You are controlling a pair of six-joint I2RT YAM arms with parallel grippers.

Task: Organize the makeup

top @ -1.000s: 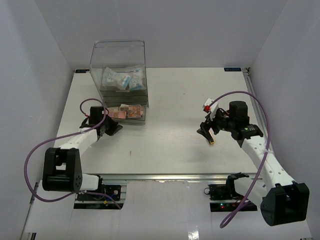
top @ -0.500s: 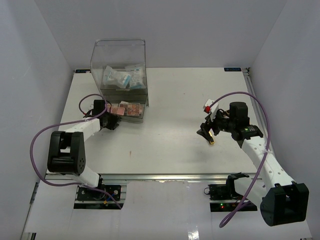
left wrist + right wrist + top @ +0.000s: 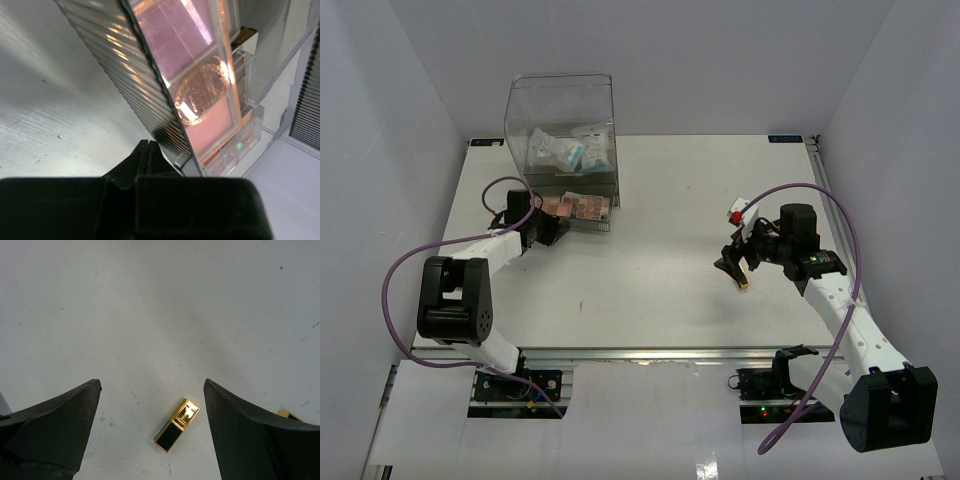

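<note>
Perhaps three palettes [image 3: 575,207] in one drawer [image 3: 586,225], left fingers [image 3: 144,161] clenched beside; one tube [image 3: 177,425] under spread right fingers [image 3: 50,426]

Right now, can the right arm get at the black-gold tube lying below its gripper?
Probably yes. The right gripper hangs open over the black-gold tube, which lies flat on the table roughly between its fingers; nothing covers or crowds it.

1 lg clear plastic box [image 3: 561,130]; 2 short black-gold tubes [image 3: 177,425]; clear blue-white packets [image 3: 563,152] and flat pink-brown eyeshadow palettes [image 3: 575,207] approx 3 each, since they overlap.
</note>
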